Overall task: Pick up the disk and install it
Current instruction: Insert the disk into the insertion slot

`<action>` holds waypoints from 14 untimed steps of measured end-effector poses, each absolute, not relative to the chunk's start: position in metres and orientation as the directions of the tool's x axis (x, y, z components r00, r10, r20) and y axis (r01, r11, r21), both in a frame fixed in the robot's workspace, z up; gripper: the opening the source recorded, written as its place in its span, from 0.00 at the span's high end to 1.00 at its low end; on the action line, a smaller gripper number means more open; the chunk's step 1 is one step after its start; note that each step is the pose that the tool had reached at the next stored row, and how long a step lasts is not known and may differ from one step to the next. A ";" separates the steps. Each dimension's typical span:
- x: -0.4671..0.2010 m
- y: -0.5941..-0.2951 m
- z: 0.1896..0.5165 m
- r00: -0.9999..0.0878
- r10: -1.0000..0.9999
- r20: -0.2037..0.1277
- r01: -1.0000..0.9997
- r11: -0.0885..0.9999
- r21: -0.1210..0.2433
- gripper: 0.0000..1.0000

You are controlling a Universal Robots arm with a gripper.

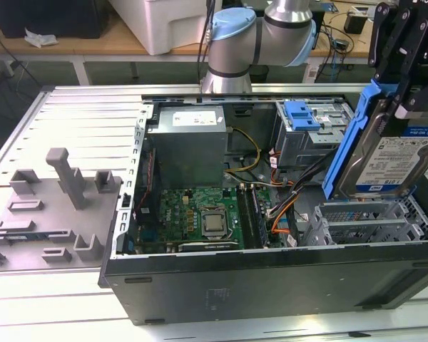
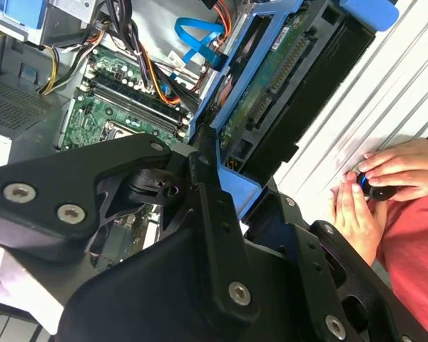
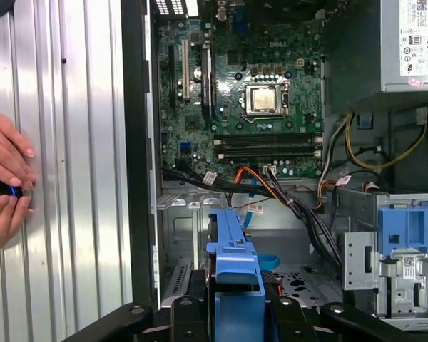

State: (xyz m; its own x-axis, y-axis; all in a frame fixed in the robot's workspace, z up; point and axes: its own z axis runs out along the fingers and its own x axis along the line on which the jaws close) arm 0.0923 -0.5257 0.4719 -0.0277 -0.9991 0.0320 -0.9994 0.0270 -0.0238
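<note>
On the near side of the bench (image 1: pixel 50 299) lay an open case (image 1: pixel 271 285), its black wall toward the exterior camera. Just behind that wall, at the exterior view's right, sat a grey bay (image 1: pixel 364 221). Directly above it, the tool (image 1: pixel 401 100) pinched the disk (image 1: pixel 399 160) by its blue bracket and held it tilted, label outward. In both wrist views the bracket showed between the black fingers (image 2: pixel 214 206) (image 3: pixel 189 313). A person's hands (image 3: pixel 3 171) rested on the slatted bench beside the case, around a small black object. Deeper in the case lay the motherboard (image 1: pixel 200 214), then the power supply (image 1: pixel 189 142) and a cage (image 1: pixel 303 117) with a blue latch. A grey tray (image 1: pixel 57 206) sat at the exterior view's left. The arm (image 1: pixel 260 35) rose behind the case.
</note>
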 end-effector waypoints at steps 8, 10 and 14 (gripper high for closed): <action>0.092 -0.526 0.472 -0.026 -0.999 0.032 -0.999 0.026 -0.024 0.64; 0.092 -0.526 0.472 -0.025 -0.999 0.032 -0.999 0.024 -0.024 0.64; 0.092 -0.526 0.472 -0.019 -0.999 0.035 -1.000 0.019 -0.024 0.64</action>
